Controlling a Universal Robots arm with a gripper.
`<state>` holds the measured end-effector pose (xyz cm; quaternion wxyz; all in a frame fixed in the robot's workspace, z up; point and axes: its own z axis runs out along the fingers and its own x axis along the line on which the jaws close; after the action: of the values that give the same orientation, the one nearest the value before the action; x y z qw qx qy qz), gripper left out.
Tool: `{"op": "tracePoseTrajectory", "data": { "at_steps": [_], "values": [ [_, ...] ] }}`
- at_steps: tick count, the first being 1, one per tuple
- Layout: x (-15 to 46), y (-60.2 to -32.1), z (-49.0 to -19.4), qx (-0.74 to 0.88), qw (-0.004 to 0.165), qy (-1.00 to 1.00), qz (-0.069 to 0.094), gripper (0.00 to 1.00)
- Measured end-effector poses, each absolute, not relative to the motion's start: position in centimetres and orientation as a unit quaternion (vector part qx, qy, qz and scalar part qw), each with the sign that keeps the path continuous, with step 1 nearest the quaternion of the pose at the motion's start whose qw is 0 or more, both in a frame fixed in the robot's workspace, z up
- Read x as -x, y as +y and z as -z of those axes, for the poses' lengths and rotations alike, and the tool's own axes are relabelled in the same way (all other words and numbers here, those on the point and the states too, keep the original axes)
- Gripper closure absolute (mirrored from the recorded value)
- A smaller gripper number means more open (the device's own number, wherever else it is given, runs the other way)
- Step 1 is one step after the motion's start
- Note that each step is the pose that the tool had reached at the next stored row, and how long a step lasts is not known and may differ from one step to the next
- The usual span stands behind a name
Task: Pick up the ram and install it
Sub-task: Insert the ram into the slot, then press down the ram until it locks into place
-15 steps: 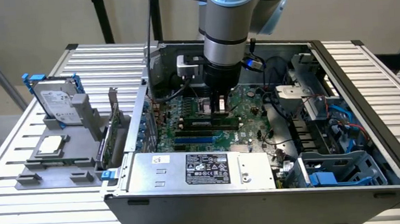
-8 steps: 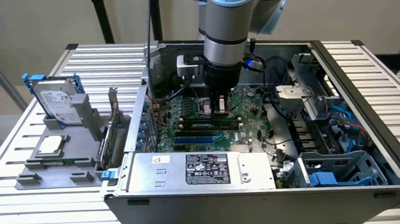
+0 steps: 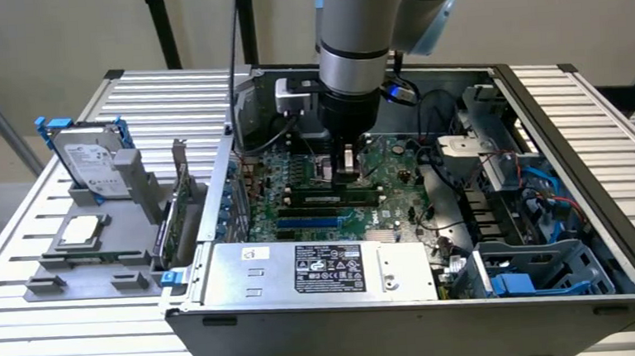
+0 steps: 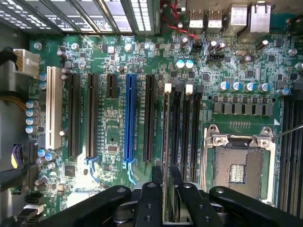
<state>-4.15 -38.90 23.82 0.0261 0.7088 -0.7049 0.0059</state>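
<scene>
Standing upright in a black motherboard slot inside the computer case, the ram was seen between the partly opened fingers of the tool, and whether it was gripped could not be told.

Beside the open grey metal computer case on my slatted bench, a grey plastic holder carries a silver hard drive, a square silver processor chip and an upright green expansion card.
</scene>
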Motion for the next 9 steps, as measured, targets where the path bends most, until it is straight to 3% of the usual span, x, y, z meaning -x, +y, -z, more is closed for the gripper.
{"op": "tracePoseTrajectory", "data": {
  "at_steps": [3,9],
  "values": [
    [4.52,-38.90,-24.06,-0.709,0.026,-0.705,-0.006,0.89],
    [4.59,-38.90,-24.06,-0.709,0.026,-0.705,-0.006,0.89]
  ]
}}
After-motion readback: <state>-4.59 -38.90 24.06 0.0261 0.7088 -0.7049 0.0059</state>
